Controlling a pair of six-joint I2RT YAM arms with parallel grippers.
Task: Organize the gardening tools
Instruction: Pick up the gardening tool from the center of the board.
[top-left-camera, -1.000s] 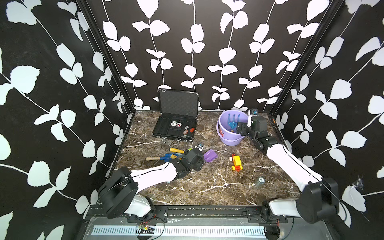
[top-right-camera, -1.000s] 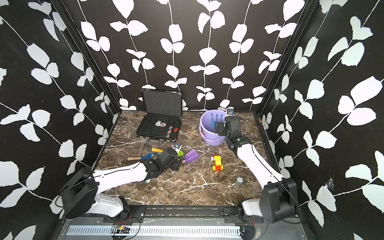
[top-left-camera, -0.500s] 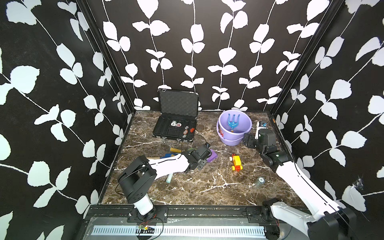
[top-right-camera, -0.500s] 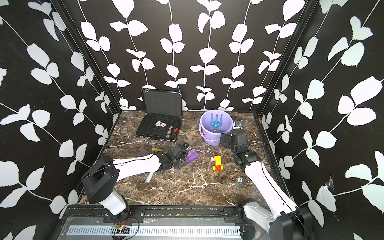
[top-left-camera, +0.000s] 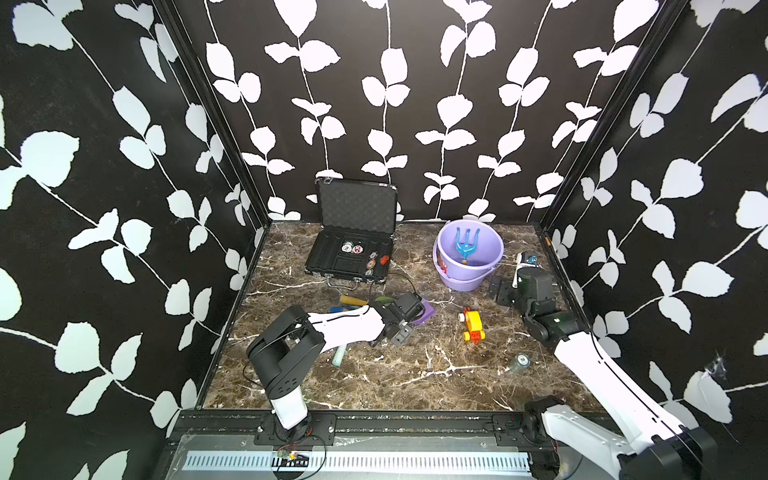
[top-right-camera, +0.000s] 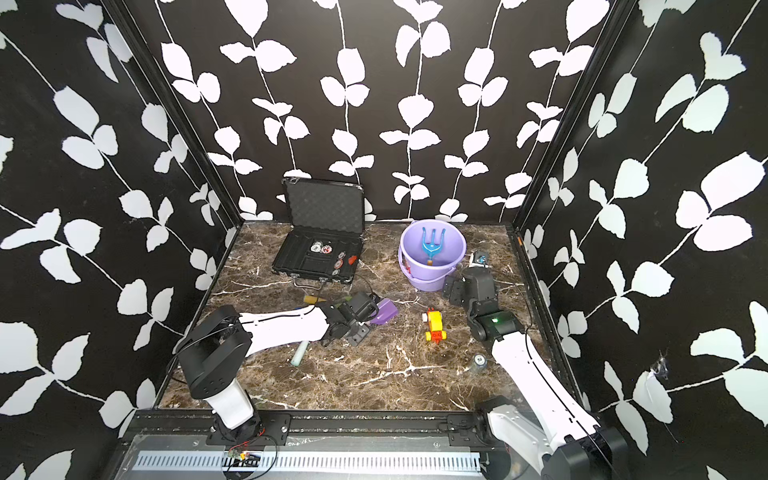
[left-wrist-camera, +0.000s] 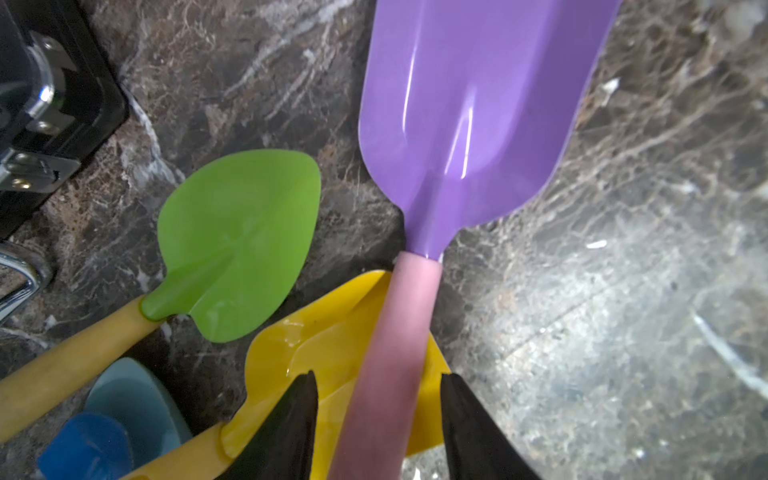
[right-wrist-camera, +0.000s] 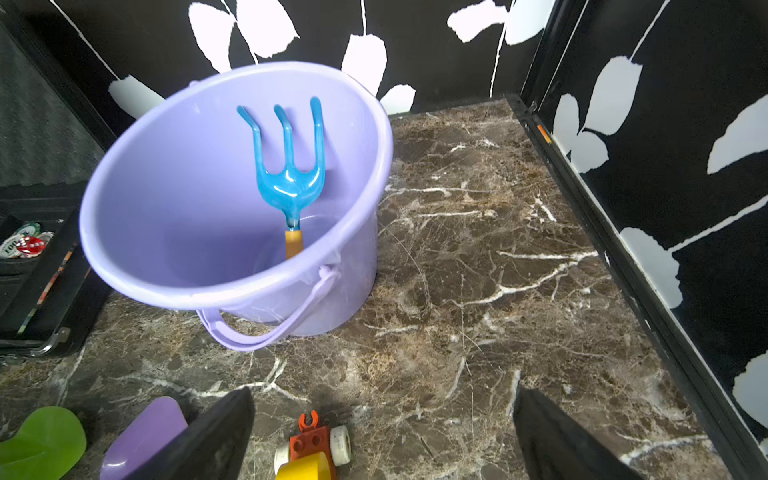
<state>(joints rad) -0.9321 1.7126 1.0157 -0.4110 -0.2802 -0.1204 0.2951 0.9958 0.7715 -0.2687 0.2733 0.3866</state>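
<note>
Left of centre on the bench (top-left-camera: 415, 374), the left tool (left-wrist-camera: 376, 378) sits narrow astride the pink handle (left-wrist-camera: 395, 332) of the purple shovel (left-wrist-camera: 465, 104), not yet gripping; a low closure could snag the yellow shovel (left-wrist-camera: 324, 345) beneath. Right tool (right-wrist-camera: 382, 399) gapes wide, empty, near the bucket (right-wrist-camera: 124, 274).

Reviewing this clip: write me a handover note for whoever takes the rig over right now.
Left gripper: jaws straddle the pink handle of the purple shovel; a firm pinch cannot be confirmed.
Right gripper: open, empty, facing the purple bucket.
Done: the blue fork stands in the bucket.
Left: green shovel, yellow shovel, light-blue shovel and blue tool lie clustered on the table. The purple shovel's handle crosses the yellow blade. Presumably all go into the bucket.
</note>
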